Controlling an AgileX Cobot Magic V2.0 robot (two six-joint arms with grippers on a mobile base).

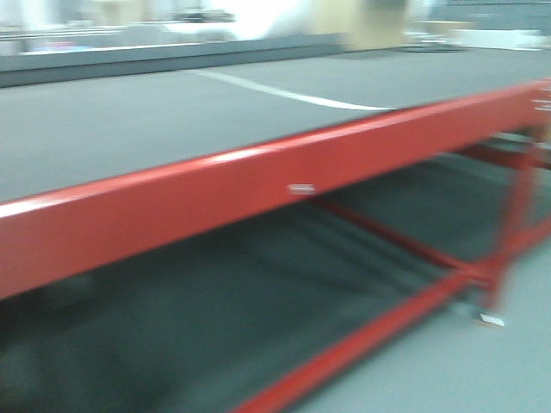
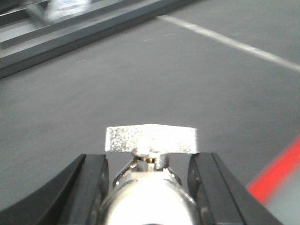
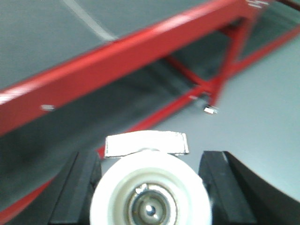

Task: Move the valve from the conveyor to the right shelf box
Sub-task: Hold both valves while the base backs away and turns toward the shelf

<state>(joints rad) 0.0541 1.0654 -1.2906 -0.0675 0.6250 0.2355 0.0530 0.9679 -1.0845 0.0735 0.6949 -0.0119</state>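
Dark grey woven belt of the conveyor (image 2: 140, 79) lies beneath and ahead of the left gripper (image 2: 150, 161), with open surface in front and to both sides. The red frame beam (image 2: 276, 171) shows low to that gripper's right. One white line (image 2: 234, 44) crosses the belt ahead-right, and one grey rail (image 2: 70, 33) bounds the far edge. Left gripper: two black fingers (image 2: 93, 187) pressed in on a metal valve (image 2: 150, 187), silver butterfly handle upward. Right gripper (image 3: 150, 157): two black fingers likewise pinching a white-faced valve (image 3: 150, 192), handle upward. Count: two valves, one per gripper, none loose on the belt. Ahead of the right gripper runs the same red beam with red braces below, and grey floor (image 3: 262, 93) to its right. All views motion-blurred.
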